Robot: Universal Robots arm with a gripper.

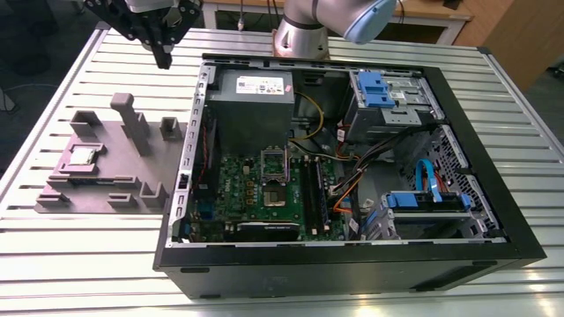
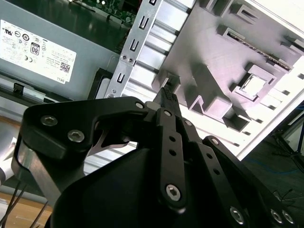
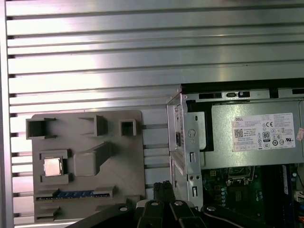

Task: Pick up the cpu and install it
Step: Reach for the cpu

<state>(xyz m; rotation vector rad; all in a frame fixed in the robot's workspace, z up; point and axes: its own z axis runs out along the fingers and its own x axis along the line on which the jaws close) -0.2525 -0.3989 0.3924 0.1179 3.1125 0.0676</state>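
Currently the gripper (image 1: 163,61) hangs above the counter (image 1: 88,264), jaws closed together and empty. The cpu (image 1: 84,156) lies flat well below it and off to one side, seated in the tray (image 1: 123,168). A clean pick likely requires centring squarely over the chip's edges.

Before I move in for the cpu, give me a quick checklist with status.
1. cpu flat in its tray pocket: ok.
2. gripper empty: ok, it holds nothing.
3. Jaws open for the pick: not ok, they are shut.
4. gripper above cpu: not ok, it hangs between tray and case.
5. socket free: ok, it looks empty, with the frame raised.
6. cpu corner mark matches socket: cannot tell.
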